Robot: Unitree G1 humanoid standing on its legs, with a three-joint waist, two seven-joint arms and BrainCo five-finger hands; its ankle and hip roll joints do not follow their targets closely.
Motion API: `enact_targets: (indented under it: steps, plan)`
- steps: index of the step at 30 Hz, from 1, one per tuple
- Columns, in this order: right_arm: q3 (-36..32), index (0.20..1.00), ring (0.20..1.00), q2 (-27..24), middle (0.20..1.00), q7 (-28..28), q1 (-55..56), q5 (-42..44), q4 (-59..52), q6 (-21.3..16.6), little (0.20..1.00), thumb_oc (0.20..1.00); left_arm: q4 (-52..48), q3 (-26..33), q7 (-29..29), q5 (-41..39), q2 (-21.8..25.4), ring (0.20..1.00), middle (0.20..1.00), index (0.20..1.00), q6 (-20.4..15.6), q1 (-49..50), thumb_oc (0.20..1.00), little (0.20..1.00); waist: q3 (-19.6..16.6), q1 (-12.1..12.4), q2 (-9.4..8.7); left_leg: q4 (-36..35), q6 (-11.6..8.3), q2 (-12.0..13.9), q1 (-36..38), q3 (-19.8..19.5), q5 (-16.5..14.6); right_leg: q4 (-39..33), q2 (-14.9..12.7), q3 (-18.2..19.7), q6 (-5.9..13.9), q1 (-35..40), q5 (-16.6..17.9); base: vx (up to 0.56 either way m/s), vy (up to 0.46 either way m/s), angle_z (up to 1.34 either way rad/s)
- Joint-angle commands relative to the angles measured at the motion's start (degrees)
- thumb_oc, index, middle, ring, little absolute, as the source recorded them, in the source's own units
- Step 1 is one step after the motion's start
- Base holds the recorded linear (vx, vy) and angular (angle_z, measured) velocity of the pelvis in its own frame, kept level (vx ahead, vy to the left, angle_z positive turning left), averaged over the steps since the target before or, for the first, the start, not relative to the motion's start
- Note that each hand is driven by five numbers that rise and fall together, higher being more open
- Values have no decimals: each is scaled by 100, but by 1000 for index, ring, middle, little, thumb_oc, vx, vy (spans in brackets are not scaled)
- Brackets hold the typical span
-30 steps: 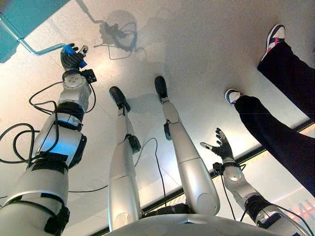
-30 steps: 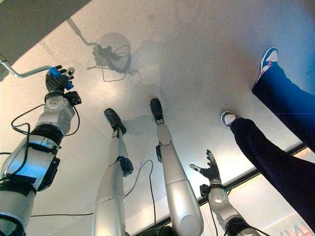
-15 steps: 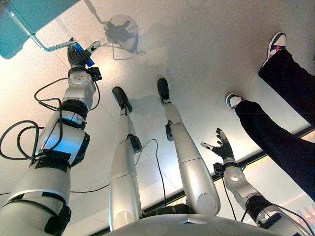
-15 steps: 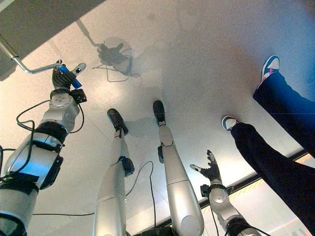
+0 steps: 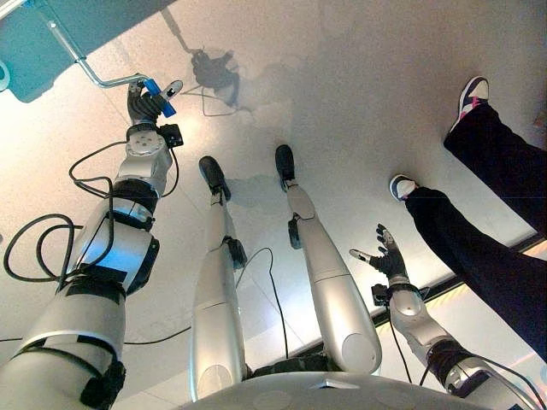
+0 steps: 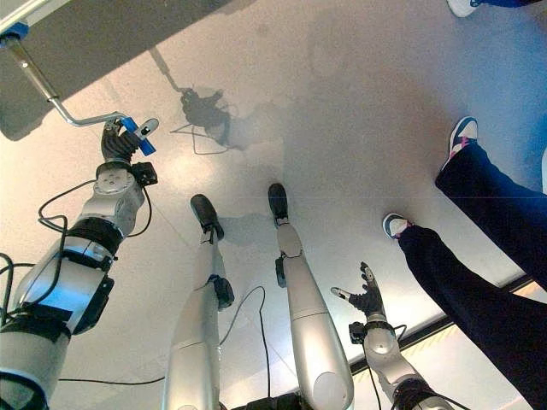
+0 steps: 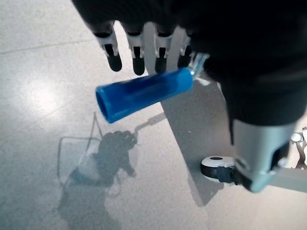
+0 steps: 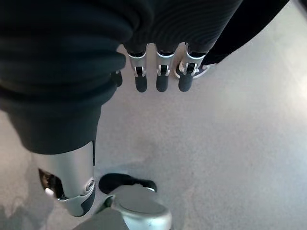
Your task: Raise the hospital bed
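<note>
The left hand (image 5: 144, 104), open beside the blue crank handle (image 7: 144, 93), has swung rightward; right hand (image 5: 389, 256) hangs open.

Crank (image 5: 90, 73): bare silver metal rod; grip (image 7: 144, 93) plain bright blue.
Bed (image 5: 38, 43): white edge strip.
Left hand (image 5: 145, 107): dark ribbed cover, silver fingers (image 7: 114, 48) with dark tips.
Right hand (image 5: 389, 259): same colouring.
Floor (image 5: 342, 85): pale grey-white, finely speckled, glossy.
Person, 3 o'clock: trousers (image 5: 487, 248) dark navy; shoes (image 5: 473, 90) white with pink and dark accents.
</note>
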Motion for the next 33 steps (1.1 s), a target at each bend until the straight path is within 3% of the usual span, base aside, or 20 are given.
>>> enact_targets:
  steps: [1,11,17,23,33]
  plan:
    - [75,1000,1000,-16,1000,7,379,-82,163,106,1000,1000,-47,110,-128,408,91,1000,1000,1000,-264,-46,1000,1000,-1,80,-314,2,-405,-185,835,83,-606,-1211,-48,4,612,617,846,-8,-5,3]
    - [50,1000,1000,186,1000,128,247,-153,636,296,1000,1000,-98,318,-210,883,-215,1000,1000,1000,-185,998,1000,1000,-1,232,-425,2,-374,-223,1369,-26,-633,-1129,-108,-103,606,1199,779,-20,11,7]
    - [-5,1000,1000,399,1000,143,-95,-401,1169,554,1000,1000,199,452,-238,1943,-1108,1000,1000,1000,80,2626,1000,1000,-1,511,-372,2,-306,-293,2023,-125,-689,-1105,-179,-141,596,1918,721,-19,24,10]
    - [-256,1000,1000,522,1000,279,-203,-481,1591,747,1000,1000,348,484,-309,2483,-1739,1000,1000,1000,189,3817,1000,1000,-34,773,-286,2,-220,-353,2716,-189,-797,-1018,-200,-151,562,2655,566,19,11,5]
    - [-478,1000,1000,643,1000,404,-71,-442,1883,830,1000,1000,495,796,-321,2354,-1859,1000,1000,1000,113,4372,1000,1000,-386,927,-184,2,-147,-434,2944,-292,-838,-1045,-234,-172,512,2988,465,32,4,4]
